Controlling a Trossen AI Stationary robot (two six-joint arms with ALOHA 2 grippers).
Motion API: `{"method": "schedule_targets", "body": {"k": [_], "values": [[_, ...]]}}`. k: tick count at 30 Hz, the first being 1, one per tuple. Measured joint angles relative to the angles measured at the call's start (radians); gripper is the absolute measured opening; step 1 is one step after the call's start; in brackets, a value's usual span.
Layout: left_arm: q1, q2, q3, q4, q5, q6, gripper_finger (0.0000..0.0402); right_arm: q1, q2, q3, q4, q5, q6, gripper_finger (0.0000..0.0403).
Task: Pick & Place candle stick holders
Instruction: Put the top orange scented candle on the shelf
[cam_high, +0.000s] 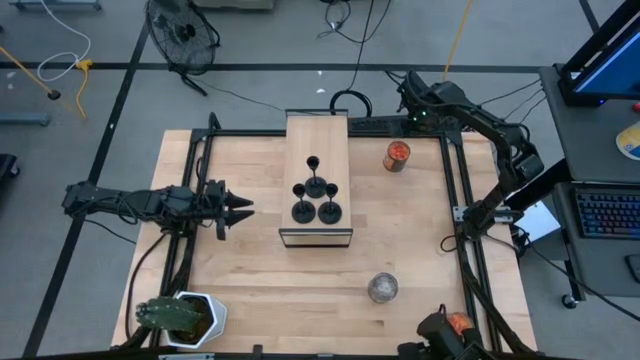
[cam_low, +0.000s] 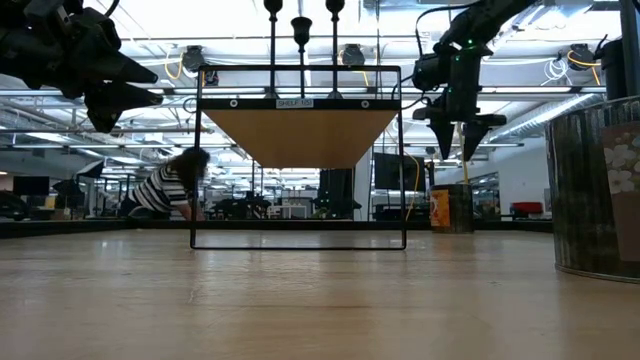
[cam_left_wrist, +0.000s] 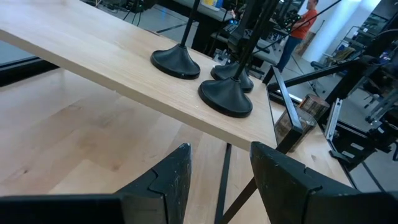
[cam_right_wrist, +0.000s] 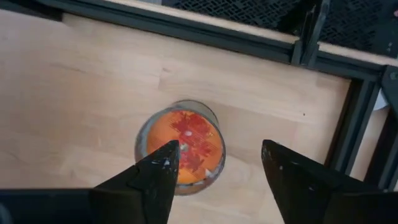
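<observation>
- Three candle stick holders stand on shelf.
- Left gripper, at their 9 o'clock: jaws part-open, empty — approach level.
- Right gripper above orange jar: jaws part-open, empty — withdraw.

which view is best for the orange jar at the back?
Right wrist view: the orange jar fills the middle, seen from straight above. High view shows the same jar small, right of the shelf. Low view shows it far off. Left wrist view: cannot tell.
</observation>
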Motion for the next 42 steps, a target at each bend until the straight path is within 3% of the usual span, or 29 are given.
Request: {"method": "schedule_targets", "body": {"k": [11,17,29,42], "values": [[0.0,0.0,0.0,0.0,0.0,0.0,0.017,-0.007,0.0,-0.174,0.109,-0.021,0.096,0.0231],[0.0,0.0,0.0,0.0,0.0,0.0,0.017,-0.031,0.0,-0.193,0.193,-0.049,0.152,0.0217],[0.0,0.0,0.0,0.0,0.0,0.0,0.017,-0.047,0.003,-0.196,0.194,-0.05,0.172,0.0199],[0.0,0.0,0.0,0.0,0.0,0.0,0.017,-0.047,0.0,-0.326,0.286,-0.085,0.222,0.0198]]}}
